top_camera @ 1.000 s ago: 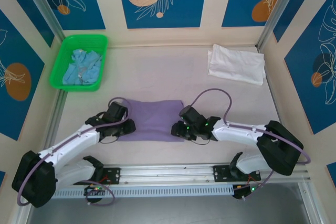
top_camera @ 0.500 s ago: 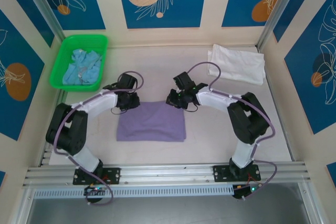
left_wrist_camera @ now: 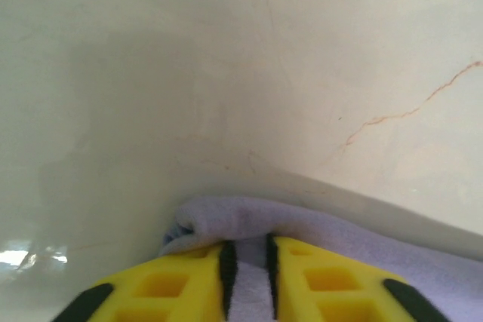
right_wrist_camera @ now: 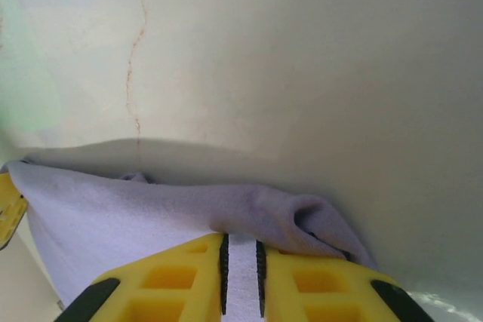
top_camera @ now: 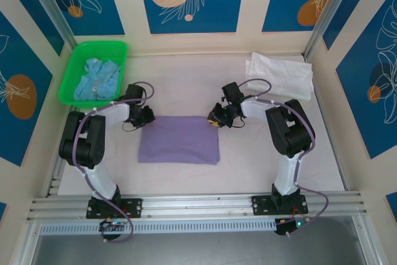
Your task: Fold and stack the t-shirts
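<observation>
While left gripper point(top_camera: 147, 116) and right gripper point(top_camera: 214, 120) pinch lavender t-shirt point(top_camera: 178, 142), green basket point(top_camera: 101, 44) left, white t-shirt point(top_camera: 279, 76) right.

The left gripper point(left_wrist_camera: 247, 250) has two yellow fingers point(left_wrist_camera: 177, 284), and they pinch a fold of the purple t-shirt point(left_wrist_camera: 362, 240). The cloth bunches into a little roll by the left finger. The pale table point(left_wrist_camera: 226, 58) stretches far behind it, with a thin red line point(left_wrist_camera: 392, 117) on the right.

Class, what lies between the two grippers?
The lavender t-shirt, folded, its far edge spanning from the left gripper to the right gripper, as the top view shows.
</observation>
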Controlling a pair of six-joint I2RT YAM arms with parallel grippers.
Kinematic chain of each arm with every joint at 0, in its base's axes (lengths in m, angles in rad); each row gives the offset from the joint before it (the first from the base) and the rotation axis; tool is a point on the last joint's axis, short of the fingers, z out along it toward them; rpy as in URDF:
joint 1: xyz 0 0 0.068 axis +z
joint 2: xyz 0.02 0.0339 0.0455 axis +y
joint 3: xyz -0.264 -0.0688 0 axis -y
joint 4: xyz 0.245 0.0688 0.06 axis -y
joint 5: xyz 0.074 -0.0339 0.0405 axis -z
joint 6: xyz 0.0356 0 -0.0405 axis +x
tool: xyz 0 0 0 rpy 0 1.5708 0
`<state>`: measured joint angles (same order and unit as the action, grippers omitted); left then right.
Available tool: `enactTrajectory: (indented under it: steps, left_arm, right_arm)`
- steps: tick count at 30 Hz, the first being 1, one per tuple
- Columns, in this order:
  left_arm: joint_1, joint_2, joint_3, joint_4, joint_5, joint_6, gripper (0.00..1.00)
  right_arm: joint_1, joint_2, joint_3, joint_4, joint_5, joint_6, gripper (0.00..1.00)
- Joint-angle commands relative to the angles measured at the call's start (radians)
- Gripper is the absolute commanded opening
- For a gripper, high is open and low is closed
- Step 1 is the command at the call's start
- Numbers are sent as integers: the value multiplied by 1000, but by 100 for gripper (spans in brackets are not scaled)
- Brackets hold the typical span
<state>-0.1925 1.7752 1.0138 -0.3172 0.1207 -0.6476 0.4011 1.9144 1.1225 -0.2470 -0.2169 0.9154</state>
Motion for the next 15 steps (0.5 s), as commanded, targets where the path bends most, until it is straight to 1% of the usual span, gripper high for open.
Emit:
enactTrajectory:
  steps: [1, 3, 5, 7, 8, 10, 12, 14, 15]
  left_arm:
    - [34, 37, -23, -26, -33, 0, 29]
    - [37, 30, -22, -26, -20, 0, 33]
    - [34, 0, -25, -17, 23, 3, 37]
    - [19, -70, -34, -12, 42, -1, 45]
    - [10, -105, -32, -19, 36, 0, 51]
    - [-23, -187, -29, -54, 0, 4, 69]
    - [-62, -268, -29, -95, -57, 12, 83]
    - [-120, -349, -40, -128, -117, 17, 84]
    - [-156, -385, -50, -139, -123, 16, 82]
  right_arm:
    - [-24, -5, -35, -25, -9, 9, 24]
    - [-32, -7, -39, -23, -17, 10, 25]
    - [-33, -30, -45, -20, -25, 10, 27]
    - [-21, -95, -62, -18, -3, -4, 33]
    - [-11, -131, -72, -18, 16, -12, 38]
    - [12, -229, -87, -45, 72, -32, 47]
    - [26, -318, -118, -70, 111, -38, 56]
    - [43, -384, -162, -75, 108, -30, 59]
    - [61, -411, -187, -71, 94, -24, 59]
